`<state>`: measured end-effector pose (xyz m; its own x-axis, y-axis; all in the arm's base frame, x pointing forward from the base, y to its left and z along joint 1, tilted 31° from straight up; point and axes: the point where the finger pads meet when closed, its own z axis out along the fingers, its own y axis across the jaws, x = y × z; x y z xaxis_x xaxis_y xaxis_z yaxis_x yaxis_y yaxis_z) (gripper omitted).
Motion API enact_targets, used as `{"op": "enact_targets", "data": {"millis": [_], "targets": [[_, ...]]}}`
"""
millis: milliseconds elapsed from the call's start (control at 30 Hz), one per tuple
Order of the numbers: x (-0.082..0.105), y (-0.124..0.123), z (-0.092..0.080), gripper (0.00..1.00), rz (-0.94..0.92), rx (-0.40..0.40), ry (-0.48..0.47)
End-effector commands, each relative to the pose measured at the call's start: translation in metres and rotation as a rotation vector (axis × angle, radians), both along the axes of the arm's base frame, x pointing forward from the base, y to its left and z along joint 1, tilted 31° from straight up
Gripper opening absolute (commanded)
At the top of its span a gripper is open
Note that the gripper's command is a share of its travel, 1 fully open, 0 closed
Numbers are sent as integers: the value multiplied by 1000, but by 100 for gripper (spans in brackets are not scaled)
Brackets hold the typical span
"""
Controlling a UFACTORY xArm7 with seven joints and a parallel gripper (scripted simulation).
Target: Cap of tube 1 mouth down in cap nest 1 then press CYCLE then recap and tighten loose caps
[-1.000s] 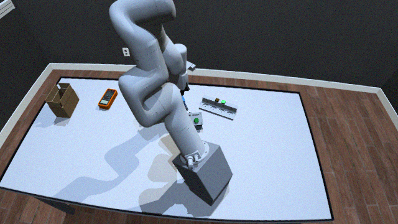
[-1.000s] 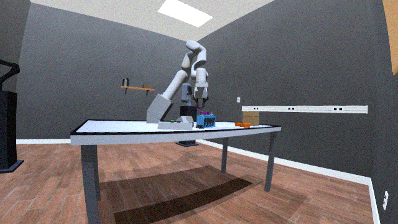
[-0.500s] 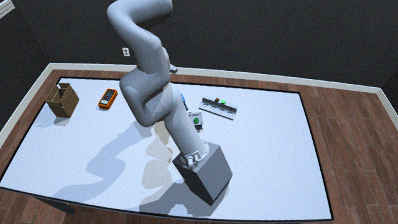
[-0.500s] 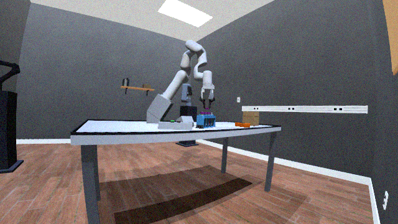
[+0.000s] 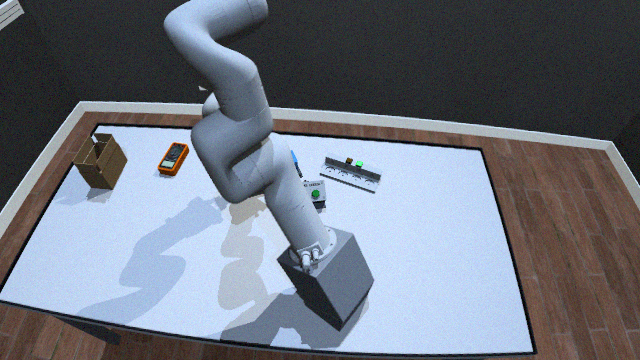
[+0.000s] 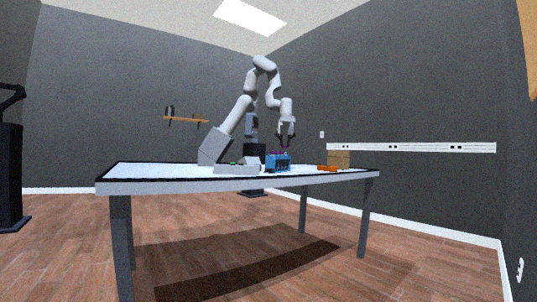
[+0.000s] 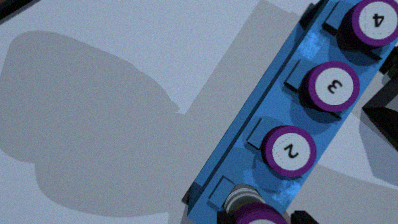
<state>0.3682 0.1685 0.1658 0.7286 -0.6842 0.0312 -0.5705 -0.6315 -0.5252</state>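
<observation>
Jaws: the dark two-fingered gripper point(image 6: 285, 145) on the white jointed arm point(image 5: 235, 120) points straight down over the rack, pinching the purple round screw cap point(image 7: 260, 215) of tube 1.
Cap position: at the bottom edge of the wrist view, just above and slightly off the open grey-rimmed mouth of tube 1 point(image 7: 241, 196); whether cap and tube touch cannot be told.
Decapping station: a blue block-shaped tube rack point(image 7: 280, 107) on the white-topped bench point(image 5: 425, 260).
Other caps: purple caps with white tops numbered 2 point(image 7: 289, 151), 3 point(image 7: 332, 87) and 4 point(image 7: 376, 20) sit on their tubes in a row.
Cap tray: a grey flat tray with four round nests point(image 5: 351, 174) lies well apart from the rack, all four nests bare; its green lamp point(image 5: 359, 163) is lit, beside a dark lamp point(image 5: 349, 160).
Key housing: a pale grey box point(image 5: 315, 191) near the arm, with the round green key point(image 5: 315, 194) showing.
Bystanders: an open brown cardboard box point(image 5: 100, 160) and an orange handheld multimeter point(image 5: 173, 158) at the bench's far end.
</observation>
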Motion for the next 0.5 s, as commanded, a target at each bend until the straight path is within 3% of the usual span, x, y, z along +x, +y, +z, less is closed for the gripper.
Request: {"op": "enact_targets", "data": {"millis": [0,300,467], "targets": [[1,1,2,0,-3,-4,0],[10,10,-19,0,-3,-4,0],[10,10,-19,0,-3,-4,0]]}}
